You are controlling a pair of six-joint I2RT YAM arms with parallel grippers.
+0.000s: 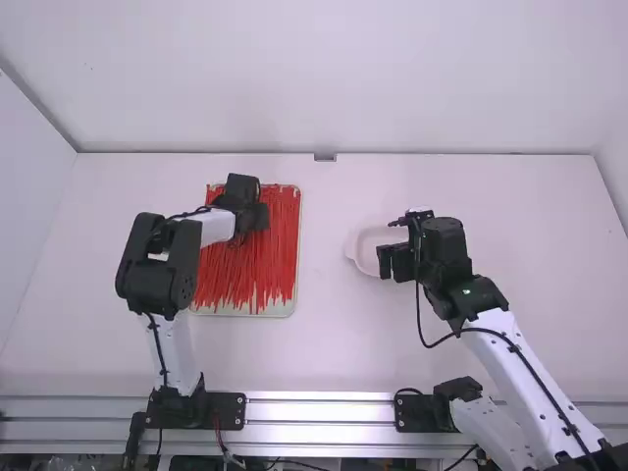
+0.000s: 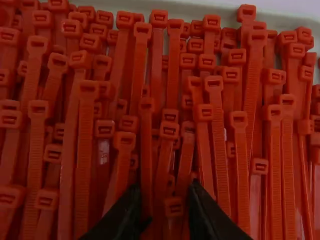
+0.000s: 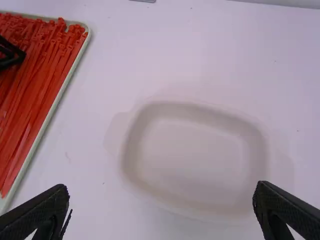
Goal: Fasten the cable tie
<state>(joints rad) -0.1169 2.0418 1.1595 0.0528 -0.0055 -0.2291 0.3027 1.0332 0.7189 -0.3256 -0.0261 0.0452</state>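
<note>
Over the tray (image 1: 245, 312) | left pincer (image 2: 165, 220) part-open, empty, astride red cable ties (image 2: 150, 125) lying lengthwise between its fingers (image 2: 125, 220) | right pincer (image 1: 395, 260) wide open, farther off.

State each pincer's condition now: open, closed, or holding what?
Left pincer: open over the red plastic cable ties.
Right pincer: open, empty, above the white oblong dish.

I work in a lab-style robot cell. My bench is a white table (image 1: 510, 206), boxed in by plain white panels (image 1: 314, 69) across the top and both sides of the frame. My bases (image 1: 196, 407) are bolted to an aluminium rail (image 1: 314, 404) along the bottom edge, with cables (image 1: 221, 453) trailing beneath.
</note>
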